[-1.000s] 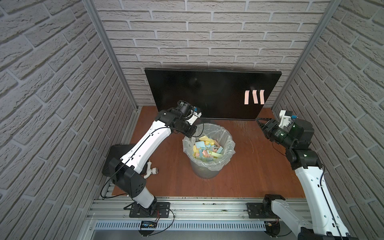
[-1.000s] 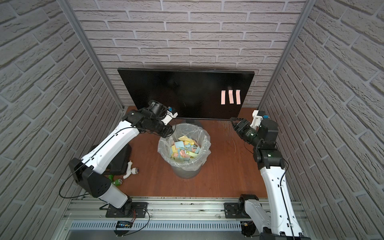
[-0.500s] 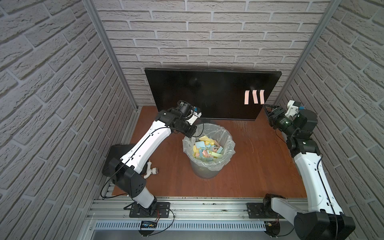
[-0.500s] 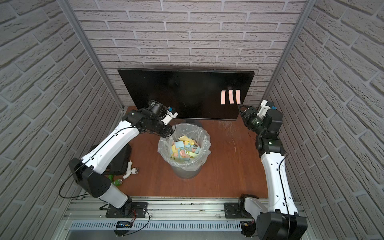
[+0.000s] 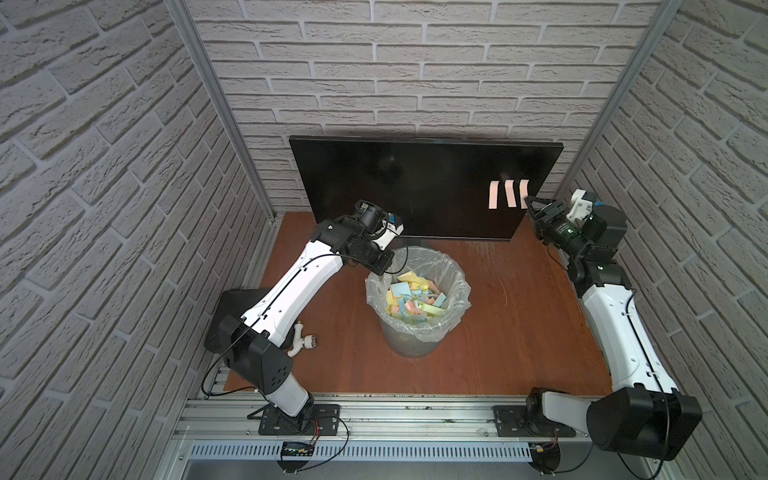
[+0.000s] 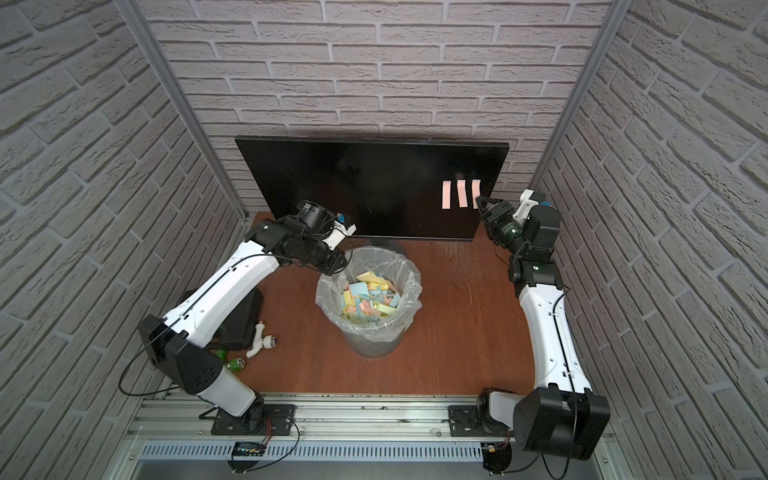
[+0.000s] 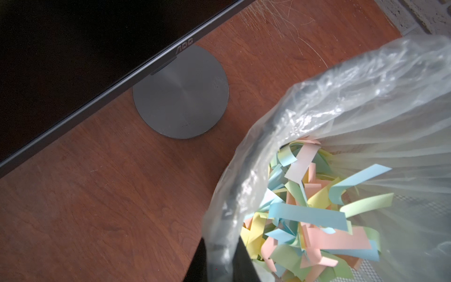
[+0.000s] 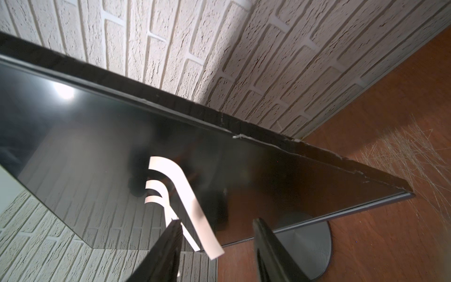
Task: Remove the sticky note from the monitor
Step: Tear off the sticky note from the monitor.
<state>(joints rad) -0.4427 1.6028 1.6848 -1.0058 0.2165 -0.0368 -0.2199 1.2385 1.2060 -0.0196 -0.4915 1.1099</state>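
Right wrist: sticky note (image 8: 185,193) tail between parted jaws of right gripper (image 8: 216,221)

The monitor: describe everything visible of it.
The monitor is a wide, thin-bezelled black panel with a dark glossy screen, upright before the back brick wall on a round brushed grey base resting on the brown table. The lower bezel reads AOC. One edge looks chipped. Three pale pink sticky notes hang near its right end; the open right gripper straddles the nearest one's loose end.
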